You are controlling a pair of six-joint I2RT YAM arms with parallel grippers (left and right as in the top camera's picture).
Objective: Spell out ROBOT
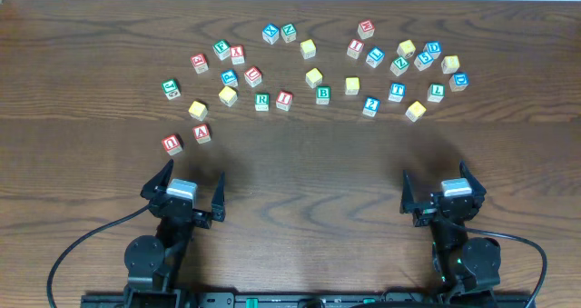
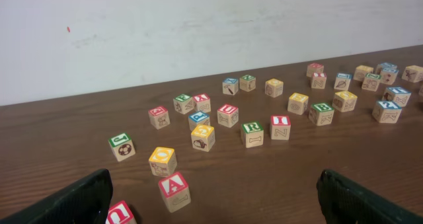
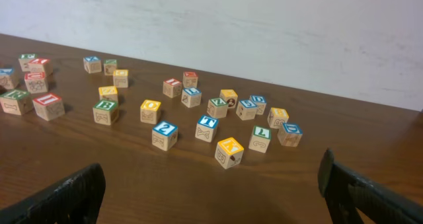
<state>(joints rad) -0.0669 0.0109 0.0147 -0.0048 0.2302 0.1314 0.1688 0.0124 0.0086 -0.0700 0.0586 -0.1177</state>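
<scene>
Several wooden letter blocks lie scattered across the far half of the table. A green R block (image 1: 261,100) (image 2: 252,133) lies left of centre. A green B block (image 1: 323,94) (image 3: 105,110) is in the middle and a blue T block (image 1: 397,91) (image 3: 207,127) is to the right. Yellow O blocks show in the left wrist view (image 2: 162,159) and the right wrist view (image 3: 150,110). My left gripper (image 1: 186,192) (image 2: 211,197) is open and empty near the front left. My right gripper (image 1: 442,194) (image 3: 211,191) is open and empty near the front right.
A red A block (image 1: 202,133) (image 2: 174,189) and a red U block (image 1: 172,144) (image 2: 120,213) lie closest to my left gripper. A yellow block (image 1: 416,110) (image 3: 229,151) is nearest my right gripper. A bare wood strip (image 1: 309,163) separates the blocks from the grippers.
</scene>
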